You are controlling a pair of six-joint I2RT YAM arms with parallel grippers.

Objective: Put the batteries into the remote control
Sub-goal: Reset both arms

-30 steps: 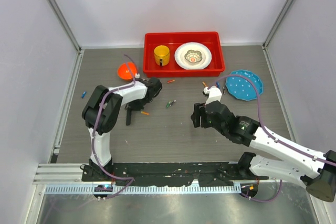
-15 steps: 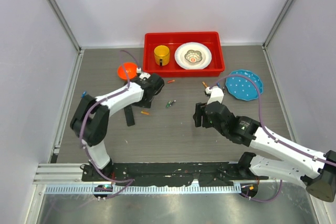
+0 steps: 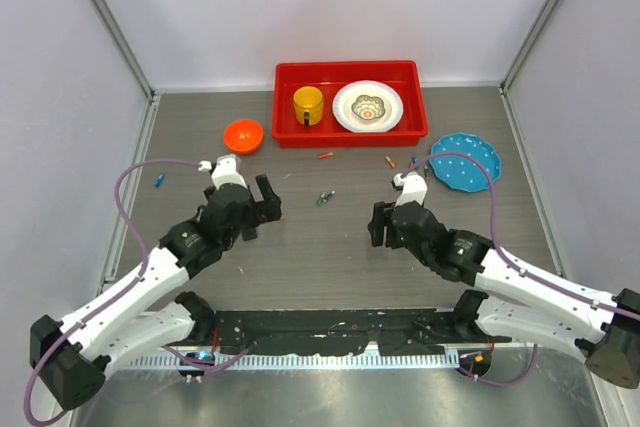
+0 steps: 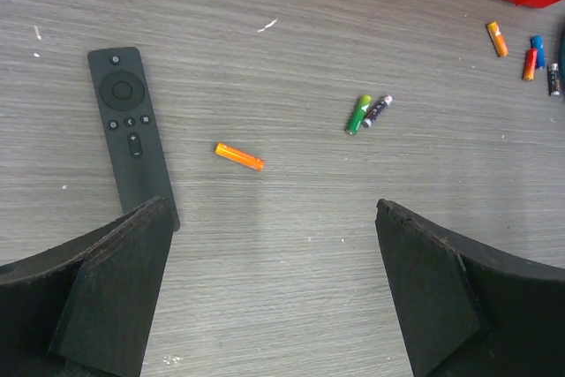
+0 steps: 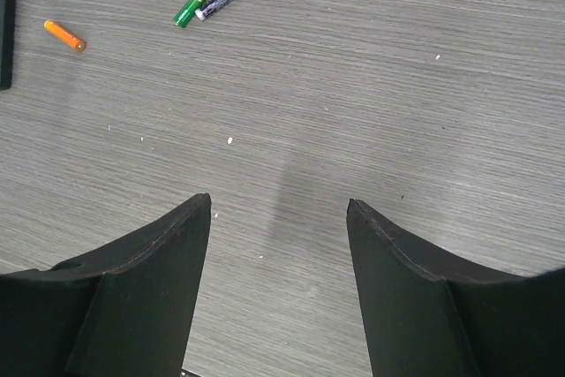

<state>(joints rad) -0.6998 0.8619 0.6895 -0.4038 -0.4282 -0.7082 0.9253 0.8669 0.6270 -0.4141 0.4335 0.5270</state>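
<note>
The black remote control (image 4: 131, 134) lies flat on the table, buttons up, just ahead of my left fingertip; its edge shows in the right wrist view (image 5: 7, 15). My left gripper (image 4: 272, 209) (image 3: 260, 205) hangs wide open over bare table with nothing in it. An orange battery (image 4: 239, 156) (image 5: 65, 35) lies to the right of the remote. A green battery (image 4: 358, 114) (image 5: 190, 4) and a dark one (image 4: 377, 110) lie side by side (image 3: 324, 197). Several more batteries (image 4: 530, 55) (image 3: 410, 162) are scattered near the tray. My right gripper (image 5: 279, 200) (image 3: 380, 222) is open and empty.
A red tray (image 3: 345, 138) at the back holds a yellow mug (image 3: 308, 104) and a white plate (image 3: 368, 106). An orange bowl (image 3: 243, 134) sits left of it and a blue plate (image 3: 465, 160) to its right. A blue battery (image 3: 159, 180) lies far left.
The left arm has swung from a folded pose to a long reach from the lower left. Its gripper has opened wide by the remote. The right gripper barely moved.
</note>
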